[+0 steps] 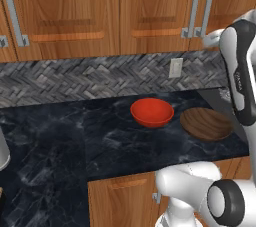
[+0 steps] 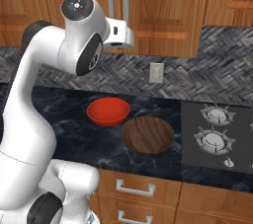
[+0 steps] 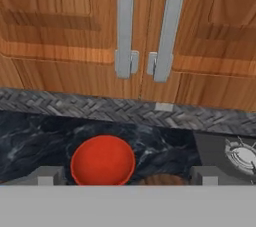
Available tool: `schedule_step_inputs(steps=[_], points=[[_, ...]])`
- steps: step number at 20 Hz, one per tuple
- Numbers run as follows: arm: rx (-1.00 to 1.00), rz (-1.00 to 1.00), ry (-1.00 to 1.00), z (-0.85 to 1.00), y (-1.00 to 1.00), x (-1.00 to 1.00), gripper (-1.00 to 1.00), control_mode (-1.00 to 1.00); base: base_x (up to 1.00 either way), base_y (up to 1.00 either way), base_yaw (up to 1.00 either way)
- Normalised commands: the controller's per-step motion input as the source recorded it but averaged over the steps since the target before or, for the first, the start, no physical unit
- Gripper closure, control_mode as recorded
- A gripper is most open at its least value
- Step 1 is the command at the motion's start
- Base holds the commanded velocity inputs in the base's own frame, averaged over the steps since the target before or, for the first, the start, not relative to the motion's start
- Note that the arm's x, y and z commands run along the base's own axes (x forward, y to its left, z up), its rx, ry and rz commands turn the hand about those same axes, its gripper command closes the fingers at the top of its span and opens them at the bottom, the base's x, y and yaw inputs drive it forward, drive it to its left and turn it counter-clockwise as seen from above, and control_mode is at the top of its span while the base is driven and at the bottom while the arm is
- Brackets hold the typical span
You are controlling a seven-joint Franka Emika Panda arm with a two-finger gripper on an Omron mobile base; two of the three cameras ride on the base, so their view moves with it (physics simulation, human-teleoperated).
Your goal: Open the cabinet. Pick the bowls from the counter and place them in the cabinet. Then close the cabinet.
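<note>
Two bowls sat on the black marble table (image 1: pixel 60 141): the glossy red bowl (image 1: pixel 152 112) and, just to its right and a little nearer the robot, the wider wood-grain bowl (image 1: pixel 205 123), close together, both upright and empty. Above them, over the herringbone tile wall (image 1: pixel 75 78), the cabinet (image 3: pixel 60 26) was closed, its two grey bar handles (image 3: pixel 145 26) meeting at the centre. The pincer (image 3: pixel 128 175) hung in front of those handles, well above the bowls; its fingertips (image 3: pixel 49 175) stood spread wide apart, gripping nothing. A stove (image 2: pixel 217 131) lay on the table to the right of the wood-grain bowl, and drawer fronts (image 2: pixel 143 193) ran below the table edge.
</note>
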Motion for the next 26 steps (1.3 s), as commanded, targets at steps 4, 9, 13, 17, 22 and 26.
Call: schedule_step_inputs(steps=[4, 9, 13, 17, 22, 26], points=[[0.00, -0.02, -0.04, 0.46, 0.00, 0.04, -1.00, -1.00, 0.00, 0.00, 0.00], [0.00, 0.00, -0.20, 0.09, -0.03, 0.10, -1.00, -1.00, 0.00, 0.00, 0.00], [0.00, 0.00, -0.30, 0.00, -0.03, 0.09, -1.00, -1.00, 0.00, 0.00, 0.00], [0.00, 0.00, -0.27, -0.03, 0.00, 0.23, -1.00, -1.00, 0.00, 0.00, 0.00], [0.00, 0.00, -0.10, 0.00, 0.00, 0.44, -1.00, -1.00, 0.00, 0.00, 0.00], [0.01, 0.00, 0.00, 0.00, -0.14, 0.46, -1.00, -1.00, 0.00, 0.00, 0.00]])
